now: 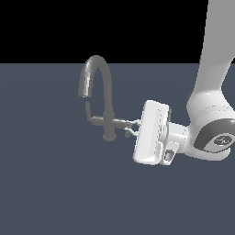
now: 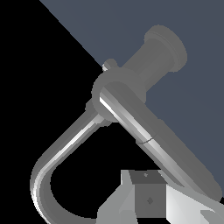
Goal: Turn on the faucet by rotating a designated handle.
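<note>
The faucet (image 1: 108, 103) is dull grey, with a tall arched spout whose mouth turns down on the exterior view's left. The handle (image 1: 119, 122) is the lever sticking out from the post on the opposite side, toward the arm. My gripper (image 1: 131, 128) is at the handle's outer end, with two pale fingers slightly apart. The upper finger is level with the lever's tip and seems to touch it. In the wrist view the handle (image 2: 148, 135) runs diagonally just past one dark finger pad (image 2: 148, 199), and the spout (image 2: 57, 162) curves away. The second finger is not clearly seen there.
A matching lever (image 1: 90, 118) with a bent-up tip sits below the spout's mouth, on the far side of the post from my gripper. The faucet's round base (image 1: 109, 137) stands on a flat blue-grey floor (image 1: 55, 193). My white arm (image 1: 211, 92) rises at the exterior view's right.
</note>
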`<state>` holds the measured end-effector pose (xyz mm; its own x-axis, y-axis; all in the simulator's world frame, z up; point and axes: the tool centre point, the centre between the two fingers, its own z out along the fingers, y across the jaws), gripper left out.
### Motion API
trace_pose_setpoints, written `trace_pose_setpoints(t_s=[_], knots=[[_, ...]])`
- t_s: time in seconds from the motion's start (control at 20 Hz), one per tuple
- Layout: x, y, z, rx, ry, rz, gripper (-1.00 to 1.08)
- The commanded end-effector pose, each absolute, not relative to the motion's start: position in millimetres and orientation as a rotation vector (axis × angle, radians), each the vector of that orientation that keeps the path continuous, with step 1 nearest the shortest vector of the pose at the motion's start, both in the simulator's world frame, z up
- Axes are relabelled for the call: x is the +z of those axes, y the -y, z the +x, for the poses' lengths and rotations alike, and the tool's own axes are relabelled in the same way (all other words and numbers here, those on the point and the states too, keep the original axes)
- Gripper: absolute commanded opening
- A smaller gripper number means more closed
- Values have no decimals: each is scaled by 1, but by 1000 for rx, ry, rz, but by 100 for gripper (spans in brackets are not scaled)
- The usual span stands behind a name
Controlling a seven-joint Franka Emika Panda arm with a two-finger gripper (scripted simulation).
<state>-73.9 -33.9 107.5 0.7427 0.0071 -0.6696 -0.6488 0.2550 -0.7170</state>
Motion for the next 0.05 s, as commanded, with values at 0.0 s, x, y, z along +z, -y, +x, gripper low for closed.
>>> trace_pose_setpoints(t_s=[0.0], knots=[[78, 32, -87, 507, -661, -1246, -100]])
